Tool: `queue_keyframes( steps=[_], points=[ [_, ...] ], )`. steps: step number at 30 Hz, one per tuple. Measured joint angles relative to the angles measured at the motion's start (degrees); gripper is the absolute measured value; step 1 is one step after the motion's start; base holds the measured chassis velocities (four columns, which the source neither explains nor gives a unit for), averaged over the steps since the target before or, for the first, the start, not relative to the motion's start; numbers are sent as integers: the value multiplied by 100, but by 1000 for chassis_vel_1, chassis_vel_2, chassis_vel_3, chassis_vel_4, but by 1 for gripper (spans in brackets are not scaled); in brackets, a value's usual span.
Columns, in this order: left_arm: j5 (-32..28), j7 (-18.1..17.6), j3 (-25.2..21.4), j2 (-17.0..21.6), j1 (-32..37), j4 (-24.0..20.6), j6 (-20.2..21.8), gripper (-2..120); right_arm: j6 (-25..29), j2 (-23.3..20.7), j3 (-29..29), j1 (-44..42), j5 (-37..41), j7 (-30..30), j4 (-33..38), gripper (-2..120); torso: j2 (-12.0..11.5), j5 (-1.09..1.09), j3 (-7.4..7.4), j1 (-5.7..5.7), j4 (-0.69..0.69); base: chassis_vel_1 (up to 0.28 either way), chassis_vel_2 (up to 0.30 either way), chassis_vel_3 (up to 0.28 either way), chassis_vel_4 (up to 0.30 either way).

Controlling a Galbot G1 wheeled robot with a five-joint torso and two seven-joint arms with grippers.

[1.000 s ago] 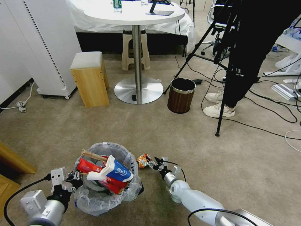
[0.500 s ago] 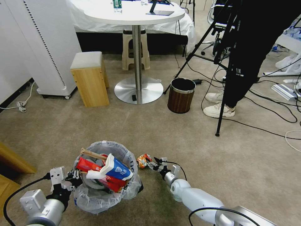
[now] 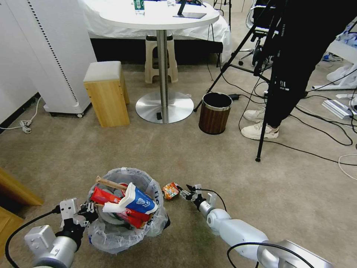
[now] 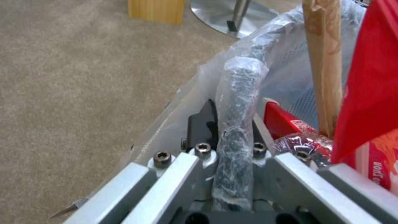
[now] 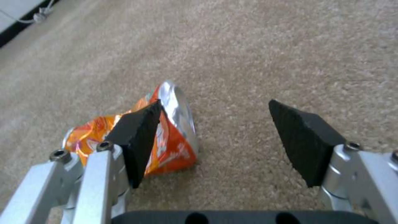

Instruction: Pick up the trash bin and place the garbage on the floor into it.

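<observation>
The trash bin, lined with a crinkly white bag, is held near the floor at lower left. It holds garbage: a blue-white paper cup, a red packet and a wooden stick. My left gripper is shut on the bin's bagged rim, which runs between its fingers. An orange crushed can lies on the carpet just right of the bin. My right gripper is open low over the carpet. One of its pads touches or overlaps the can.
A brown wood-grain bin stands ahead, beside a round table's metal base and a wooden stool. A tripod leg, a person's legs and cables occupy the right. Wooden furniture edges the left.
My right arm has swung slightly to the right, its gripper staying beside the can. The bin and my left gripper have barely moved.
</observation>
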Motion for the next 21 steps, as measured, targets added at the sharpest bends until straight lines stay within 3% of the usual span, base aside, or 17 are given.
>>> queue_keyframes(
  steps=[15, 21],
  points=[
    [-11, 5, -26, 0, -16, -20, -44, 1, -18, 111, -262, 109, -522, 166, -81, 64, 0, 0, 0, 0, 0, 0, 0, 0, 0],
    [-13, 24, -25, -10, -5, -42, -55, 1, 46, 97, -314, 101, -629, 185, -107, 41, 0, 0, 0, 0, 0, 0, 0, 0, 0]
  ],
)
